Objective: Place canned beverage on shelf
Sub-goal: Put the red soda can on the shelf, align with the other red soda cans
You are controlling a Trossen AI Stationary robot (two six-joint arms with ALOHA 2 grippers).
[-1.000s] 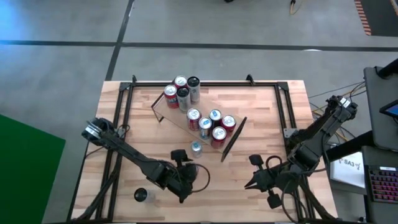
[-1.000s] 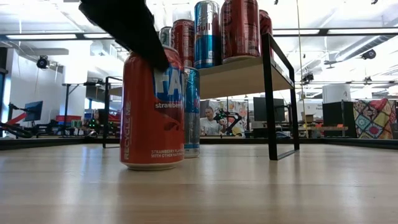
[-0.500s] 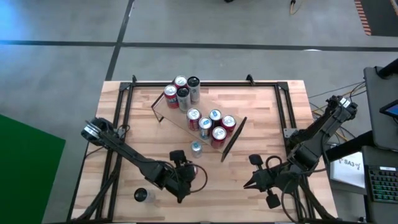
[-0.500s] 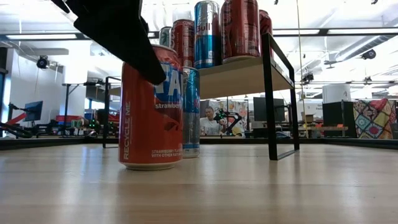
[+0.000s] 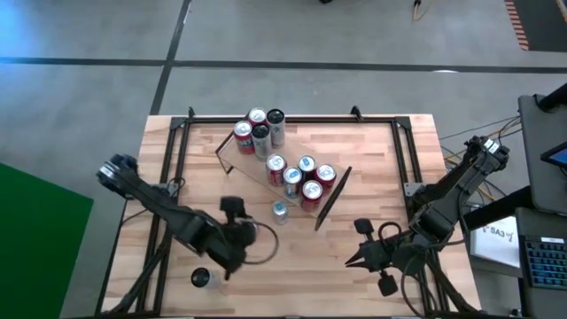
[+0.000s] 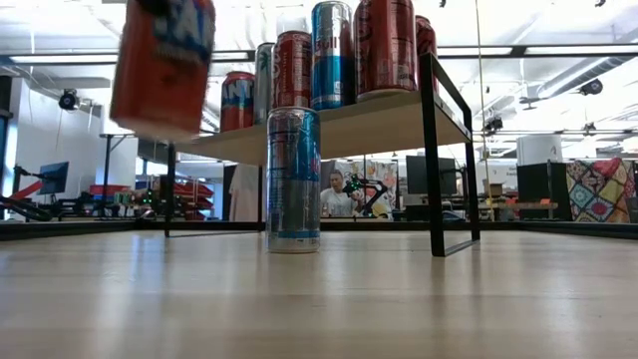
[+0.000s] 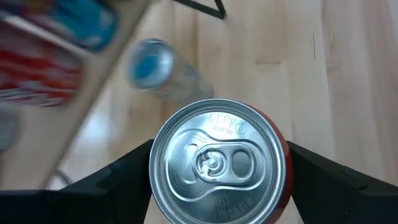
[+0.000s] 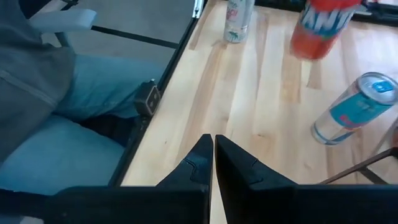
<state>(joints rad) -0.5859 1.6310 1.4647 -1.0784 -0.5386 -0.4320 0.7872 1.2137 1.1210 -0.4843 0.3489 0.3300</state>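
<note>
A red strawberry-soda can [image 6: 162, 65] hangs above the table with my left gripper [image 5: 232, 213] shut on it; its silver top [image 7: 217, 163] fills the left wrist view. The shelf [image 5: 266, 170], a light-wood plank on black end frames, stands in the middle of the table. In the low view several cans stand on its plank [image 6: 384, 122]. A blue-and-silver can [image 5: 280, 211] stands upright on the table before the shelf. My right gripper [image 5: 353, 260] waits shut near the table's front right. My left gripper pinches the red can between its two fingers [image 7: 124, 173], one on each opposite side of the upper wall [image 7: 283, 168] just under the rim. The fingers come from above, slanting down. The can hangs clear of the table, slightly tilted.
A pale can [image 5: 201, 278] stands near the table's front left corner. A black rail frame [image 5: 292, 120] runs around the table. A seated person's leg [image 8: 81, 106] shows beside the table in the right wrist view. Bare wood [image 5: 381, 168] lies right of the shelf.
My left gripper has risen and gone toward the table's left edge with the red can. The can stood on the table in front of the blue-and-silver can; now it hangs clear of the wood and a little tipped. The blue-and-silver can has stayed in place.
</note>
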